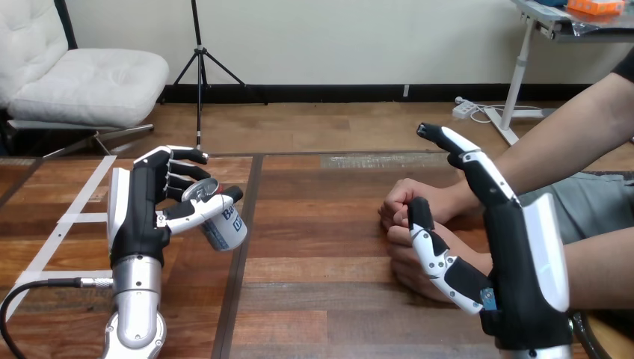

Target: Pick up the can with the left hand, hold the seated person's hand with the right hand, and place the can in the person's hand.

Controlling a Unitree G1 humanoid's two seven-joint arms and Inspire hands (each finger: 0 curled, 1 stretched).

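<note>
White wall point(336, 37) across far side, plain. Black baseboard point(336, 93) along its foot. Wooden plank floor point(321, 127) below, warm brown. Far left: white tufted armchair point(82, 82) on metal legs. Just right of it: black tripod stand point(199, 67), legs spread on floor. Far right: white desk leg point(518, 75) rising to grey desktop point(546, 19), orange object point(596, 7) on top. White power strip point(465, 109) on floor near desk foot, cables trailing. Near: wooden table point(321, 247), dark seam point(230, 299) running near to far, white tape strips point(78, 218) at left. Light even, soft.
</note>
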